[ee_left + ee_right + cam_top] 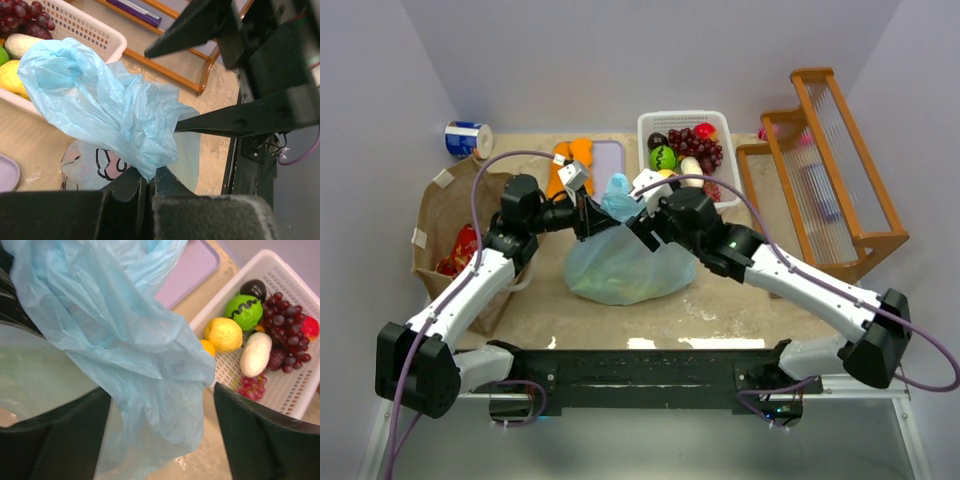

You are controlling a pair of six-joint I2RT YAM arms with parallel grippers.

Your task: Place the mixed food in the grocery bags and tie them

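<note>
The light-blue plastic bag (pixel 620 262) lies bulging at the table's middle, its gathered top (pixel 617 190) standing up between my grippers. My left gripper (pixel 583 214) is shut on a twisted strand of the bag's top, as the left wrist view (pixel 146 176) shows. My right gripper (pixel 642 226) is open, and bag plastic (pixel 150 370) hangs between its jaws. Mixed food sits in the white basket (pixel 645 128): purple grapes (pixel 696 146), a green piece (pixel 662 158), a yellow piece (pixel 223 333) and a white piece (pixel 255 354). The brown paper bag (pixel 442 215) lies at the left with something red (pixel 460 250) inside.
Two orange slabs with a lilac board (pixel 606 160) lie behind the blue bag. A blue-and-white roll (pixel 468 138) stands at the back left. A wooden rack (pixel 830 170) fills the right side. My right gripper's fingers (pixel 225 120) cross the left wrist view.
</note>
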